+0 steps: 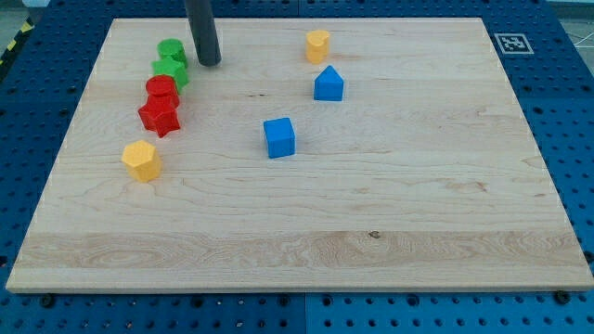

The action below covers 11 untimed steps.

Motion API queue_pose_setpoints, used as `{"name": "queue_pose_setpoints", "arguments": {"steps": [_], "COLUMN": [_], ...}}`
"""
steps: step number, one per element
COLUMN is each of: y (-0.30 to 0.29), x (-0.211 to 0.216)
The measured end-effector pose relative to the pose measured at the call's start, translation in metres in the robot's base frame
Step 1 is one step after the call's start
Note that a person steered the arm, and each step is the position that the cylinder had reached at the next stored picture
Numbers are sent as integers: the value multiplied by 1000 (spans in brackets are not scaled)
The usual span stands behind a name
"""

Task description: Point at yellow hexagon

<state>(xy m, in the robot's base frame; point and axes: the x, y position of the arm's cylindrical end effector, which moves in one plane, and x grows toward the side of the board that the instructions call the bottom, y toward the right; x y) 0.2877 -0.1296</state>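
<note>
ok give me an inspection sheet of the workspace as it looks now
surface: wooden board, flat, lying on a blue perforated table
job's things: two yellow blocks; which is the hexagon cannot be told: one near the view's top, one at the left
clutter: two green blocks, two red blocks, blue cube, blue house-shaped block
gripper: none; my tip sits just right of the green blocks, far from both yellow ones
cables: nothing seen
surroundings: marker tag at the board's top right corner
</note>
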Motion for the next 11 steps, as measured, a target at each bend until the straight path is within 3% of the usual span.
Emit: {"name": "queue_pose_setpoints", "arguments": {"steps": [1,3,4,5,9,10,11], "y": [4,-52,-101,-127,-133,-122,-84], "x": [-14,-79,-71,-31,159,188,192]}}
